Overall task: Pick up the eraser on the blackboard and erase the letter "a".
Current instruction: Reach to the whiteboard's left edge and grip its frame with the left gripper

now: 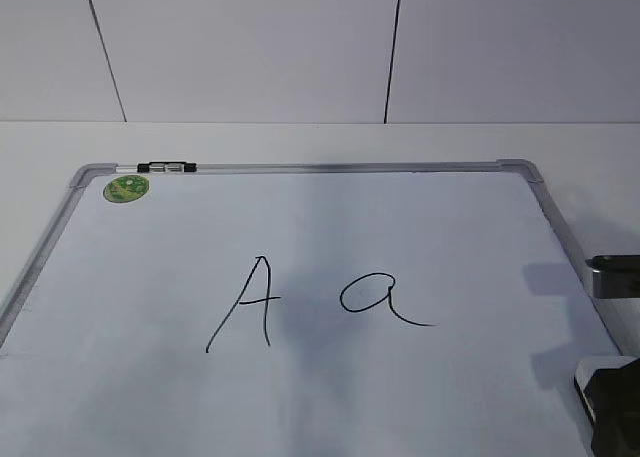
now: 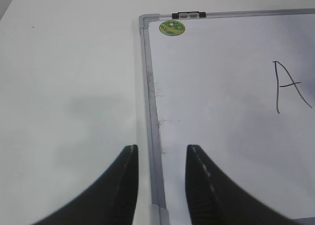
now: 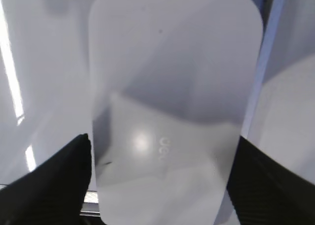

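The blackboard [image 1: 450, 217] lies flat on the table, white with a grey frame. The letter "a" [image 1: 375, 299] is drawn right of its middle, beside a capital "A" [image 1: 250, 302]. The eraser [image 3: 172, 87] fills the right wrist view, a white rounded block. My right gripper [image 3: 163, 139] has a black finger at each long side of it. In the exterior view the eraser [image 1: 600, 370] and right gripper sit at the board's lower right edge, to the right of the "a". My left gripper [image 2: 161, 153] is open and empty above the board's left frame [image 2: 147, 87].
A round green sticker [image 1: 126, 188] sits in the board's far left corner, next to a black and silver clip [image 1: 167, 166] on the top frame. White table surrounds the board. A white panelled wall stands behind.
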`<state>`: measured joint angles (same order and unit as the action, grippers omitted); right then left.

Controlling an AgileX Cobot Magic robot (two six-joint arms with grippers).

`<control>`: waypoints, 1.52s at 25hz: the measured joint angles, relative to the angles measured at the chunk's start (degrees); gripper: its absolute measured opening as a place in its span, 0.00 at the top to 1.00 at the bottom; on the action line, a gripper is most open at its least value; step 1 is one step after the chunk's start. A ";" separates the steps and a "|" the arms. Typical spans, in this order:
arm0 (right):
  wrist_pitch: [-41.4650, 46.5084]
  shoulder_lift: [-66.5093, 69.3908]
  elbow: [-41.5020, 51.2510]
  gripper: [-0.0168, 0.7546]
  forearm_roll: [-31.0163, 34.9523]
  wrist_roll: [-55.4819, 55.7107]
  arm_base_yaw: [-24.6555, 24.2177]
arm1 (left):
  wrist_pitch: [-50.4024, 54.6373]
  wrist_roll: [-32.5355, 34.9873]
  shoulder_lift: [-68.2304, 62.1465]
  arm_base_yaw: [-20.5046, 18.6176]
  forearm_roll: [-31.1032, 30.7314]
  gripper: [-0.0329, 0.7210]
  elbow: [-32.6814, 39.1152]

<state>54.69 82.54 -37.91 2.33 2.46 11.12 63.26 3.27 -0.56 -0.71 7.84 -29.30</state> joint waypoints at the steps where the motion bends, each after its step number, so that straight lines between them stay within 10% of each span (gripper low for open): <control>1: -0.05 0.26 0.00 0.16 0.03 -0.06 0.00 | 0.00 0.00 0.00 0.00 0.00 0.63 0.00; 38: -2.15 0.65 -0.36 0.26 -0.08 0.39 0.00 | 0.00 0.00 0.00 0.00 0.00 0.63 0.00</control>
<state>52.54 83.18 -38.27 2.25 2.85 11.12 63.26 3.27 -0.56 -0.71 7.84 -29.30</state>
